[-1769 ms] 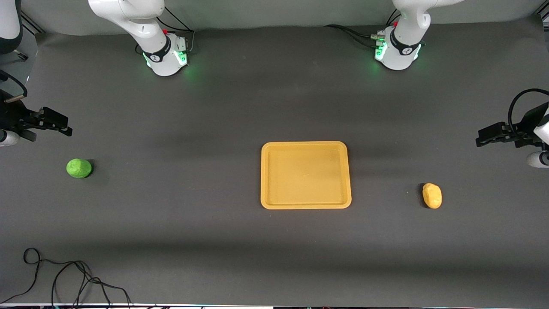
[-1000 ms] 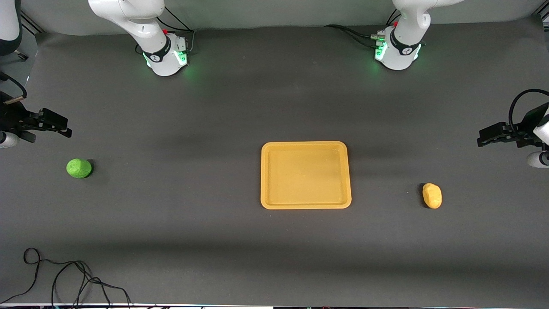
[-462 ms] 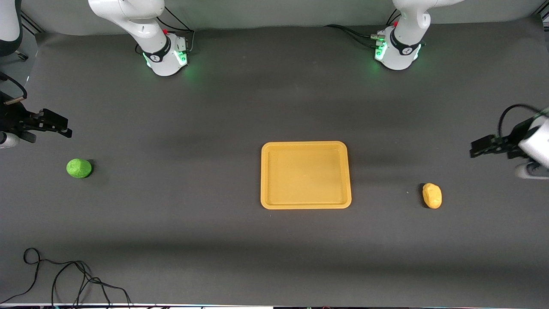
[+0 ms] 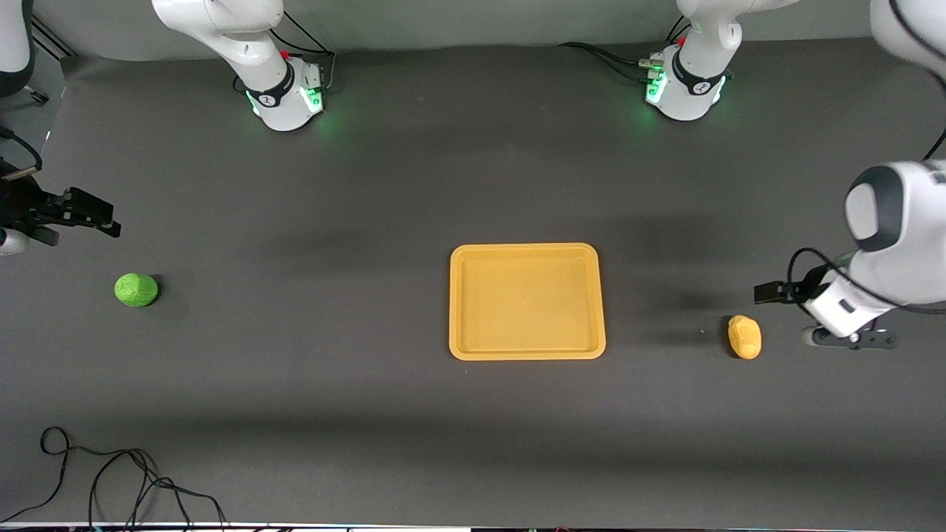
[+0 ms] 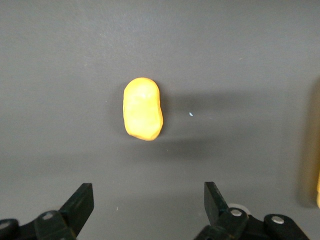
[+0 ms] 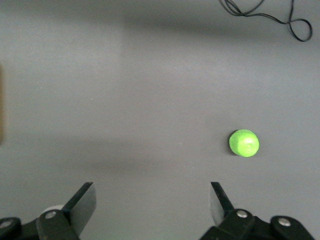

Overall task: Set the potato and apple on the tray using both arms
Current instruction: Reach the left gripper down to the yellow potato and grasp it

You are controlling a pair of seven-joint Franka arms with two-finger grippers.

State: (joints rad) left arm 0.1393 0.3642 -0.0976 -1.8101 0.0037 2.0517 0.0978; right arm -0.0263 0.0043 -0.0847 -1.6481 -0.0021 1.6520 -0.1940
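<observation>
The yellow-orange tray lies empty at the middle of the table. The potato lies on the table toward the left arm's end, apart from the tray. It also shows in the left wrist view. My left gripper is open and empty, well above the table near the potato, and its jaws stand wide apart. The green apple lies toward the right arm's end and shows in the right wrist view. My right gripper is open and empty over the table near the apple.
A loose black cable lies at the table's front corner at the right arm's end, and it shows in the right wrist view. The tray's edge shows in the left wrist view. The two arm bases stand at the back.
My left arm has swung in and down, bringing its open gripper from the table's end toward the potato. My right gripper has hardly moved. Potato, apple and tray lie as before.
</observation>
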